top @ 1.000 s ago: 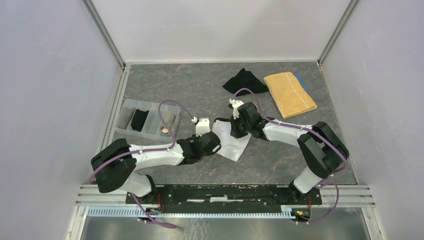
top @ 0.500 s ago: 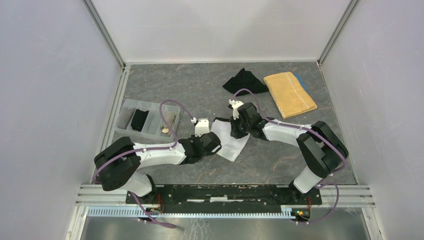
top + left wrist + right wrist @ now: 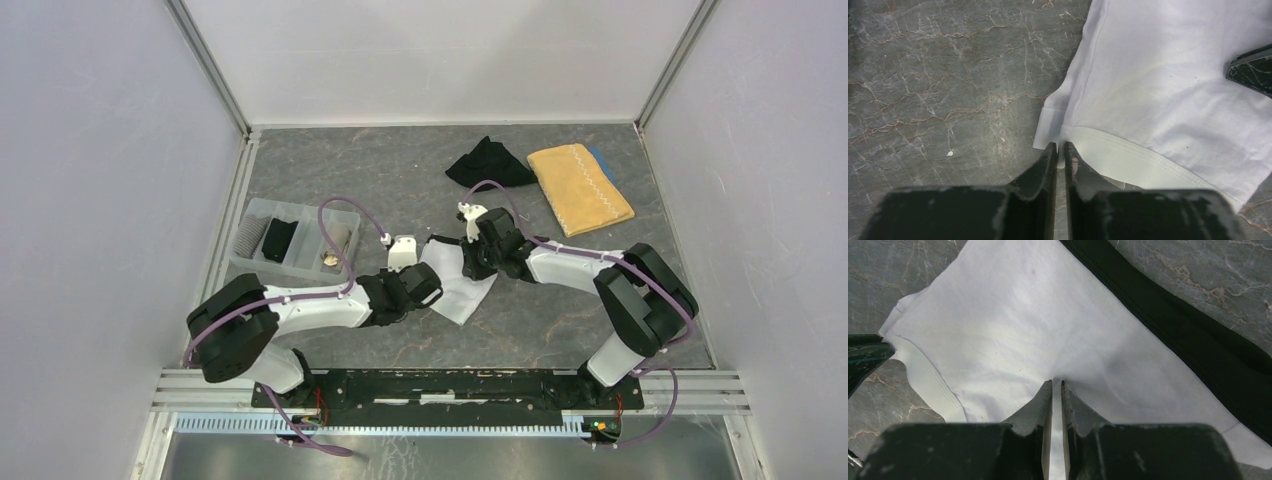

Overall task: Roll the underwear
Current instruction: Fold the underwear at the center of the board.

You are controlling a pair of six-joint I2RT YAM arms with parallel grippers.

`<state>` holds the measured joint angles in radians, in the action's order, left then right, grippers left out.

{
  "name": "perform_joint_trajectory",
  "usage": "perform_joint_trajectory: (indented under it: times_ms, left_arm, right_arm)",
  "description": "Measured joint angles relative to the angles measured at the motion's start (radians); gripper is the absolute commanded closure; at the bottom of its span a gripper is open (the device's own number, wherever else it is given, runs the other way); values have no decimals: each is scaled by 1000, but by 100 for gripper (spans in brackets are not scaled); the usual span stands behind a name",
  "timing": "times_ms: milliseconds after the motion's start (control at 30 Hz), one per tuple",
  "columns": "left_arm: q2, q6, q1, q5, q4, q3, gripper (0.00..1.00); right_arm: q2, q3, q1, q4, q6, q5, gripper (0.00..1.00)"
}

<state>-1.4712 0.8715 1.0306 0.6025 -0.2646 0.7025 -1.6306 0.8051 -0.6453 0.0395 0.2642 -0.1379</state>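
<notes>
Since a second ago my left arm has shifted a little and the near corner of the white underwear has drawn in slightly; my right arm sits much as it did. That white piece lies spread on the tabletop, near the middle and between my two wrists, with a black band along one edge.

My right gripper is down on the middle of the cloth. Its jaws are nearly together on a small pinch of the white fabric, and creases run out from the tips.

My left gripper sits at the stitched hem at one corner of the same piece. Its jaws stand with only a thin slit between them. I cannot tell whether any cloth is caught in it.

Farther back, a black underwear lies crumpled, just beside the yellow towel at the back right.

Off to the left stands the clear tray, holding a grey striped piece, a black piece and a beige piece, each in its own compartment.
</notes>
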Motion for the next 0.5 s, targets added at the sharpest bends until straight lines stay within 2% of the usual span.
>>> perform_joint_trajectory:
  times_ms: [200, 300, 500]
  left_arm:
    - [65, -7, -3, 0, -29, 8, 49]
    - [89, -19, -14, -6, -26, 8, 39]
    - [93, -49, -66, -70, 17, -10, 34]
  right_arm:
    - [35, -2, 0, 4, 0, -3, 83]
    - [51, -2, 0, 6, -1, -7, 83]
    - [75, -2, 0, 21, -8, -14, 83]
